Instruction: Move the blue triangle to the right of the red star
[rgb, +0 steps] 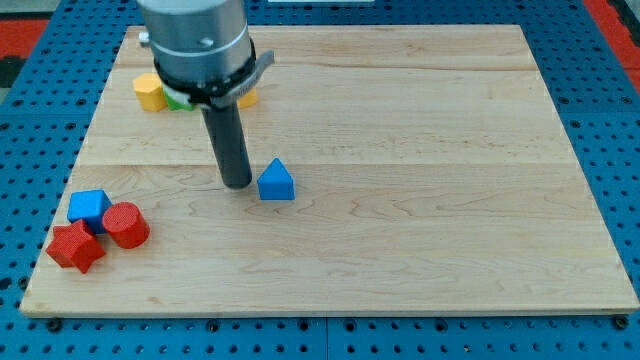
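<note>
The blue triangle (276, 182) lies on the wooden board (420, 150), left of the middle. My tip (237, 184) rests on the board just to the triangle's left, a small gap apart. The red star (75, 246) lies near the board's bottom left corner, far to the view's left and below the triangle. It touches a red cylinder (126, 225) and a blue cube (90, 208).
A yellow block (150, 91) lies at the top left, with a green block (178, 100) beside it and another yellow block (246, 97), both partly hidden behind my arm. The board sits on a blue pegboard table.
</note>
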